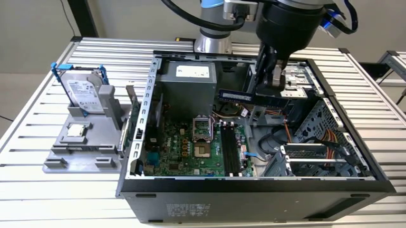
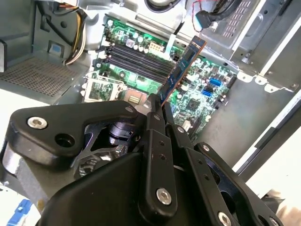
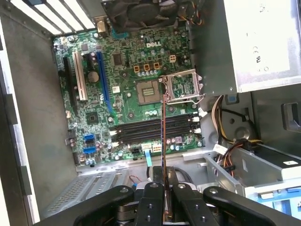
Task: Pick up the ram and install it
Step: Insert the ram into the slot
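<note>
On the slatted worktop (image 1: 38,199), at the exterior view's left, a grey holder (image 1: 82,156) carried an upright hard drive (image 1: 82,90) and a small square chip (image 1: 76,130). Just beside it lay the open computer case (image 1: 254,190), its green motherboard (image 1: 184,147) facing up. Above the case, the claw (image 1: 269,90) was clamped on the ram (image 1: 238,96). In both wrist views the stick (image 2: 181,70) (image 3: 163,136) jutted from between the closed fingers (image 2: 155,117), held apart from the black slots (image 3: 155,129) below.

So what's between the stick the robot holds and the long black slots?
Nothing, just open air. In the first wrist view the ram, gripped by the fingers, hangs over the black slots with nothing in the way.
</note>
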`<state>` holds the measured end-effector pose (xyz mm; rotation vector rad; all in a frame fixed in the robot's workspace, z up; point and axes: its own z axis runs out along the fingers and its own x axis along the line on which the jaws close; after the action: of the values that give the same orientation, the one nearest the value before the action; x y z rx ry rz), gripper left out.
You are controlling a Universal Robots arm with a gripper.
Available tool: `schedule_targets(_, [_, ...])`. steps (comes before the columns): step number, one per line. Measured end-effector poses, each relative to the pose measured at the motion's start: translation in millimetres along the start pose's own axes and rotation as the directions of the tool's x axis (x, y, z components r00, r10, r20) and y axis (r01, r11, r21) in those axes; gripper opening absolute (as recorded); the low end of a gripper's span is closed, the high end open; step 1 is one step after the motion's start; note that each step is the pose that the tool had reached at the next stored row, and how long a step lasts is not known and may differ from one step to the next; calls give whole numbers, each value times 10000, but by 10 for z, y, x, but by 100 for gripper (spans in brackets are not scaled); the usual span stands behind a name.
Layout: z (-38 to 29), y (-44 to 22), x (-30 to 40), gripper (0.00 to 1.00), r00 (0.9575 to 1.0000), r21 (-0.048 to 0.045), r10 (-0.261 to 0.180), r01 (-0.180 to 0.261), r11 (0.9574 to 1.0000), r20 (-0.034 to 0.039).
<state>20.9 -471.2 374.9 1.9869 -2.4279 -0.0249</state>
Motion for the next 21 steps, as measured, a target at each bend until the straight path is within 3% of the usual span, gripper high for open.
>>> schedule_targets(10, [0,0,0,0,9974,4,718,-718,9974,10])
schedule_targets(21, [0,0,0,0,9897,8,1433,-1433,9897,21])
